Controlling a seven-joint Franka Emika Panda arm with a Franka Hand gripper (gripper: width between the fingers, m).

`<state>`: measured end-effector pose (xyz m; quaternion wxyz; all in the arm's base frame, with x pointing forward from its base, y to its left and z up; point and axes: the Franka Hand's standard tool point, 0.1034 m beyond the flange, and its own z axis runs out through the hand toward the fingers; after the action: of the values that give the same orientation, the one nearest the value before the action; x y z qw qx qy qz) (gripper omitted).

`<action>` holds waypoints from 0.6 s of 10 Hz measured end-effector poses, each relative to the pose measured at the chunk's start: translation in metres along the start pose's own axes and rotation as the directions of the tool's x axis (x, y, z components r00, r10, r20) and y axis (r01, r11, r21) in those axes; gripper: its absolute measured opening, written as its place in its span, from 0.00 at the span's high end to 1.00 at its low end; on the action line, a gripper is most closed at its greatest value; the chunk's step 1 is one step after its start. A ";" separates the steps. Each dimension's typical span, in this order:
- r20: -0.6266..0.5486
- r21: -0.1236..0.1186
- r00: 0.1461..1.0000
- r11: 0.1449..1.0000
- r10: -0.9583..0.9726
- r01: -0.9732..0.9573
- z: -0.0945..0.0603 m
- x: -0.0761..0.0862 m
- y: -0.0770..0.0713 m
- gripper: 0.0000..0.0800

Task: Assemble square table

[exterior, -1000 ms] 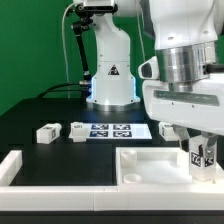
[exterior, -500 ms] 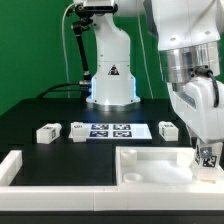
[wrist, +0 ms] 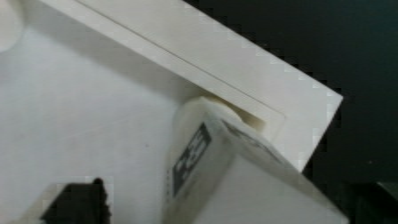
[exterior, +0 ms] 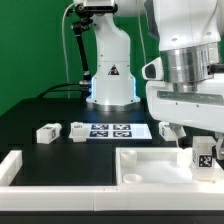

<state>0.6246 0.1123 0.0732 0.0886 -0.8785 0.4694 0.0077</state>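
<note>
1. End effector (exterior: 203,147) is open around one leg (exterior: 204,157), leaving it roughly upright in the tabletop (exterior: 150,166) corner on the exterior view's right.
2. Wrist view: the leg's lower end is at the corner socket (wrist: 246,112), tight inside the raised rim. Can't tell if it's seated or only resting there.
3. Risk: leg off-axis to the socket, so it jams or goes in crooked when pushed or twisted.
4. Risk: the tabletop looks unclamped on the surface (exterior: 40,112). Side load from the arm could slide it and lose alignment.
5. Risk: letting go before the leg is seated, so it topples inside the rim.
6. Three spare legs (exterior: 47,132) lie loose either side of the marker board (exterior: 112,130), clear of the work.
</note>
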 end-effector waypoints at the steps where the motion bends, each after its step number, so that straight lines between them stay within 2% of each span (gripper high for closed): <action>1: 0.000 0.000 0.996 0.996 -0.092 0.092 0.000 0.001 0.000 0.19; 2: -0.009 -0.012 0.976 0.976 -0.216 0.215 0.000 -0.001 0.000 0.19; 3: -0.026 -0.045 0.920 0.920 -0.391 0.390 0.000 -0.006 -0.004 0.19; 4: -0.027 -0.055 0.876 0.876 -0.482 0.480 0.000 -0.009 -0.006 0.19; 5: -0.026 -0.051 0.886 0.886 -0.463 0.461 0.000 -0.008 -0.005 0.19; 6: -0.026 -0.051 0.891 0.890 -0.454 0.453 0.000 -0.008 -0.005 0.33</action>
<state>0.6247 0.1217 0.0744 0.0602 -0.9654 0.2529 -0.0193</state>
